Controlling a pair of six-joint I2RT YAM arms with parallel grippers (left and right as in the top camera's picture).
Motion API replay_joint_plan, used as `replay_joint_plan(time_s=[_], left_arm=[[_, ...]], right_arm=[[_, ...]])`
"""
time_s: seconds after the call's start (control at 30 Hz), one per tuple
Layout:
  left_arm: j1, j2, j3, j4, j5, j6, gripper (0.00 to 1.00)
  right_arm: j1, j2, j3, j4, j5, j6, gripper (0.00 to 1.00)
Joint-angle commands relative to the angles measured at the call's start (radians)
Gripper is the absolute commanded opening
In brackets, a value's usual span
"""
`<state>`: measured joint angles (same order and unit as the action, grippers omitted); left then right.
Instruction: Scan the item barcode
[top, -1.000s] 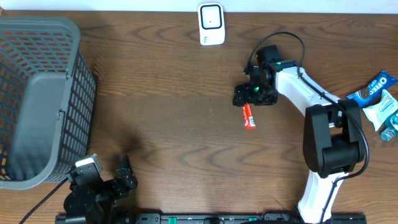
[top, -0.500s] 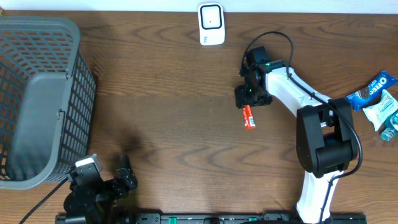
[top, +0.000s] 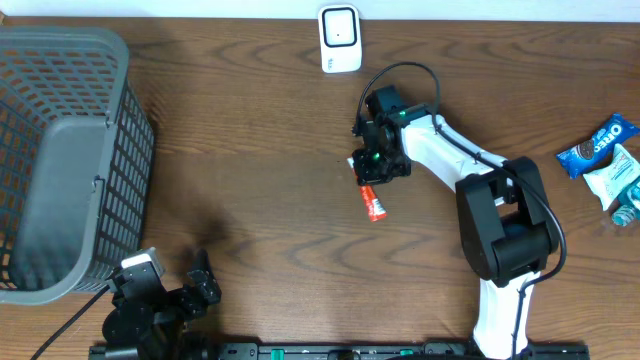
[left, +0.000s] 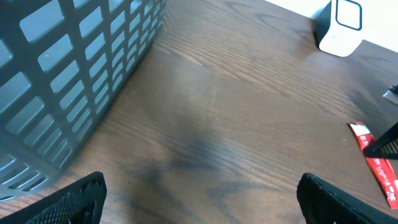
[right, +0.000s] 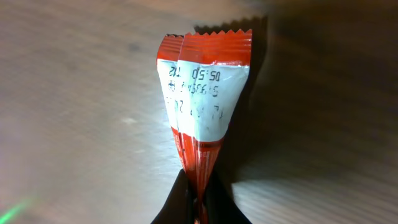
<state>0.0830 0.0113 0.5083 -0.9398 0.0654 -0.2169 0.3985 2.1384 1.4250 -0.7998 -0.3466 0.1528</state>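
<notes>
Red-and-white snack wrapper (right: 200, 106) is being held by the right claw (top: 378, 168), whose jaws are pressing fully together on the packet's middle. One end of the packet is trailing toward the robot's side, near the middle of the wooden surface (top: 260, 180) and apart from the white barcode scanner (top: 340, 38) at the far edge. Whether the packet is touching the wood cannot be told.

Risk, as a judgement: the grip is taking only the bunched middle of the slick film, so the wrapper may be slipping or twisting during any swing. The packet is also folding lengthwise, which may be creasing the barcode or turning it from the scanner; only a printed date code is showing.

The left claw (top: 172, 283) is standing wide open and empty beside the grey mesh basket (top: 60, 60), which is showing nothing inside. An Oreo pack (top: 598, 142) and a pale packet (top: 618, 185) are lying loose at the right edge.
</notes>
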Motion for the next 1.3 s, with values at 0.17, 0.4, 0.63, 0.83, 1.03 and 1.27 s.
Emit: replay_joint_plan(time_s=[0.17,0.4,0.63,0.83,1.03,1.27], left_arm=[[0.0,-0.002,0.0,-0.002,0.002,-0.006,0.98],[0.0,-0.002,0.0,-0.002,0.002,-0.006,0.98],[0.0,-0.002,0.0,-0.002,0.002,-0.006,0.98],[0.0,-0.002,0.0,-0.002,0.002,-0.006,0.98],[0.0,-0.002,0.0,-0.002,0.002,-0.006,0.98],[0.0,-0.002,0.0,-0.002,0.002,-0.006,0.98]], right_arm=[[0.002,0.217,-0.044,-0.085,0.063,-0.012,0.01],[0.005,0.129,0.17,-0.306,0.061,0.002,0.01],[0.004,-0.082,0.234,-0.382,0.07,0.242,0.01],[0.009,-0.264,0.234,-0.436,0.199,0.646,0.01],[0.008,-0.361,0.234,-0.481,0.199,0.856,0.01],[0.008,-0.407,0.234,-0.537,0.199,1.012,0.01]])
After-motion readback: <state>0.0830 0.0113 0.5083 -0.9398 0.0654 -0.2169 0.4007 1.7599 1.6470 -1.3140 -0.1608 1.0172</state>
